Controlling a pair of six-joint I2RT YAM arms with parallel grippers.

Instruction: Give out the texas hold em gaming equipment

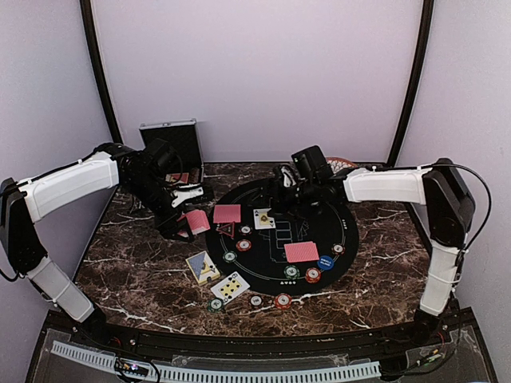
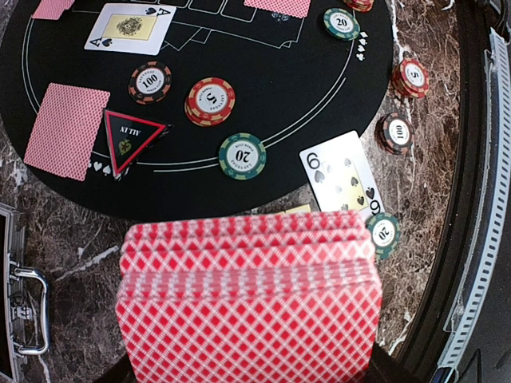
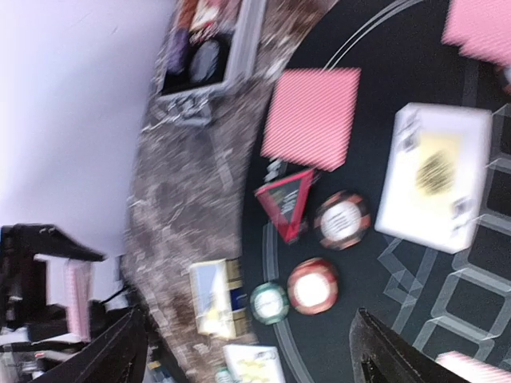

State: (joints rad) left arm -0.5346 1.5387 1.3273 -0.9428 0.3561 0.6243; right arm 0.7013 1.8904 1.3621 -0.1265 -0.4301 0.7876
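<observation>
Deck of red-backed cards (image 2: pixel 247 311) sits clamped in your left hand (image 1: pixel 177 217), face-down beside the black mat (image 1: pixel 339 239) as dealing supply. Your right hand (image 3: pixel 249 335) hangs open and empty near the ace of spades (image 2: pixel 130 29), probably free for the next card.

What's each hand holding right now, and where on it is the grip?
The left hand holds the deck of red-backed cards by its near end, the far end sticking out free. The right hand is open, holding nothing.
</observation>
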